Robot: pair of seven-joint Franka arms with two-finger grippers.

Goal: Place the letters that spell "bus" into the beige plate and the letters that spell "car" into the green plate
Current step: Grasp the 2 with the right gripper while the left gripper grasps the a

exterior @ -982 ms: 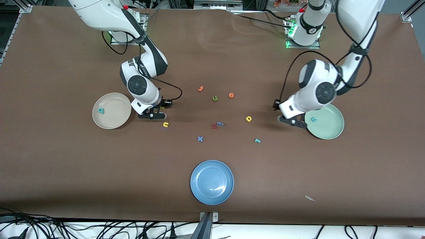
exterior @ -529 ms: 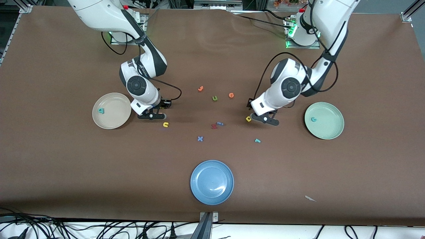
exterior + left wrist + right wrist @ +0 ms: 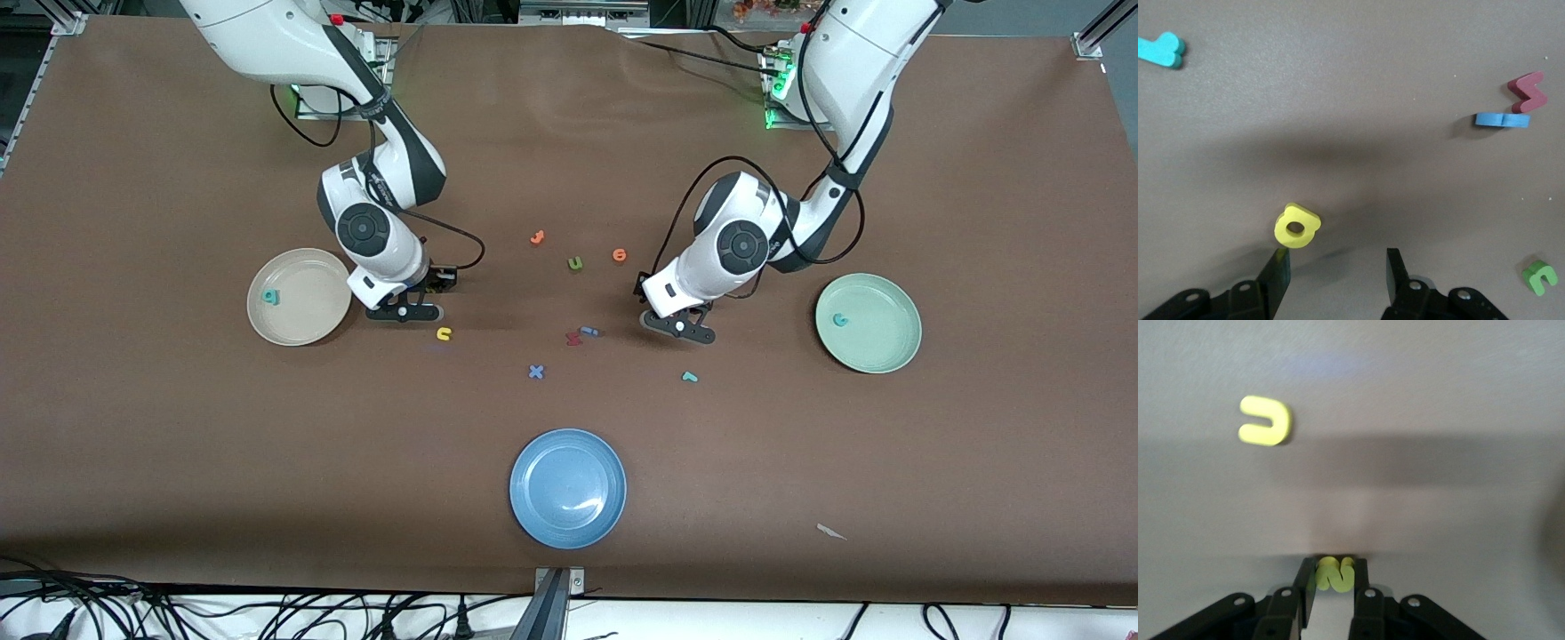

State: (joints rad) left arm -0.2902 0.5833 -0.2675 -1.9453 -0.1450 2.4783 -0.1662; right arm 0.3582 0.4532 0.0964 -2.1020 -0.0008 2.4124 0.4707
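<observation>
Right gripper (image 3: 1333, 577) sits low over the table (image 3: 178, 444), just beside the beige plate (image 3: 299, 296), on the side toward the middle of the table. Its two black fingers (image 3: 1305, 577) are pressed tight on the yellow "s" (image 3: 1335, 572), which stands up between them. Close by on the bare brown top lies the yellow "u" (image 3: 444, 333), a bit nearer to the front camera than the gripper, with open room all around it. Inside the beige plate rests the teal-blue "b" (image 3: 270, 296), near the plate's rim.

Left gripper (image 3: 1337, 267) hangs low over the middle of the table with its fingers (image 3: 1278, 267) spread apart and holding nothing. The yellow "a" (image 3: 1297, 225) lies flat just past one fingertip, not between the two. A blue letter (image 3: 1501, 120) and a dark red letter (image 3: 1528, 92) touch each other a little way off, toward the right arm's end. The teal "r" (image 3: 689, 377) lies alone, nearer to the front camera than the left gripper. The green plate (image 3: 880, 351) is well apart, toward the left arm's end, with the teal "c" (image 3: 838, 319) inside it.

A green "u" (image 3: 575, 263) and two orange letters (image 3: 620, 255) lie farther from the front camera. A blue "x" (image 3: 535, 372) and a blue plate (image 3: 567, 488) lie nearer to it, with lots of bare table around the plate
</observation>
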